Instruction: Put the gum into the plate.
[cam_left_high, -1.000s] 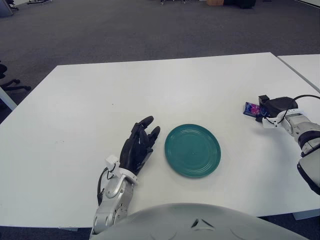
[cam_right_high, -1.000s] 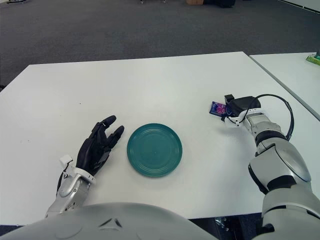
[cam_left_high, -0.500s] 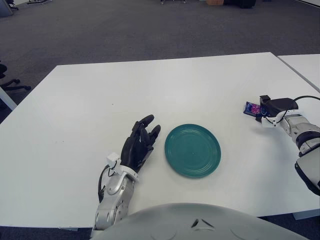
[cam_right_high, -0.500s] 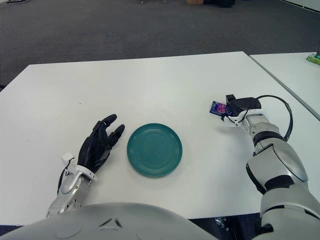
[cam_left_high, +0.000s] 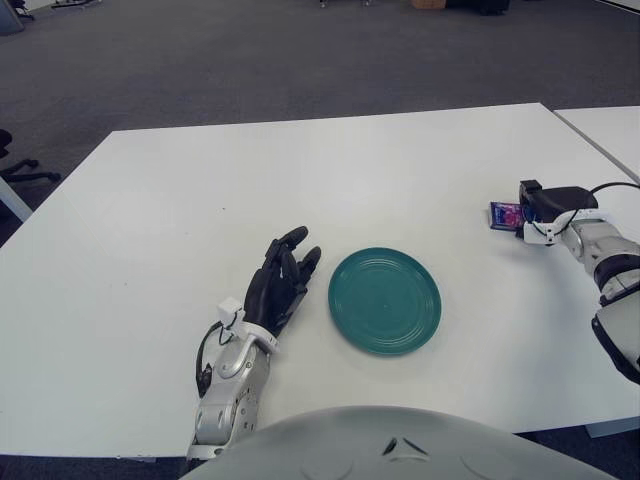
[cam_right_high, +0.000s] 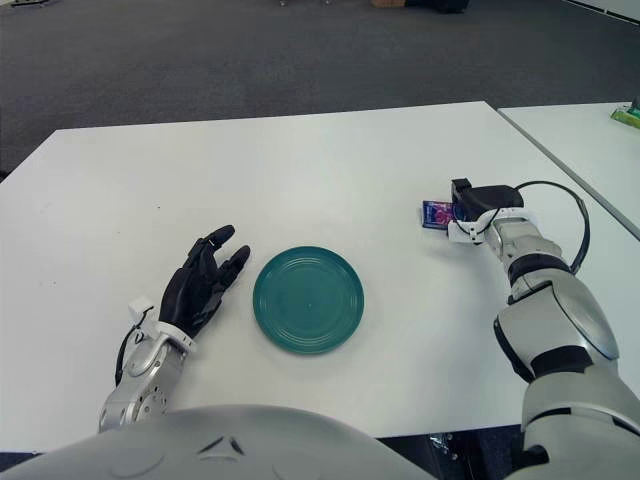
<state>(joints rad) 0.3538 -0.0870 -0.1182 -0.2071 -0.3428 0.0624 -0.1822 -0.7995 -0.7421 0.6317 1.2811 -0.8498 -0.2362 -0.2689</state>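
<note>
Over the last second your right hand (cam_left_high: 535, 205) edged a little up and away from you along the table (cam_left_high: 300, 180), and the gum (cam_left_high: 504, 215) went with it, from slightly lower to slightly farther back. The pack showed just off the hand's inner side, touching it or nearly so. You could not tell from either view whether the fingers were closed round it, pinching it, or merely pushing it along; the hand's dark body hid them. Because the gum shifted in step with the hand, a hold of some sort seemed likely, but that was only a judgement.

For the task this meant little progress as yet. The gum was still well to the right of the plate (cam_left_high: 385, 300) and at table level as far as could be seen, and the small drift had taken it no nearer.

Your left hand (cam_left_high: 280, 285) lay just left of the plate, fingers spread and relaxed, gripping nothing; its fingertips came close to the rim without clearly touching. It had slid slightly forward but did no work.

Between gum and plate the white tabletop was bare. A second table (cam_left_high: 610, 130) stood beyond the right edge, clear of the route. Your main risk was the unconfirmed grip.
</note>
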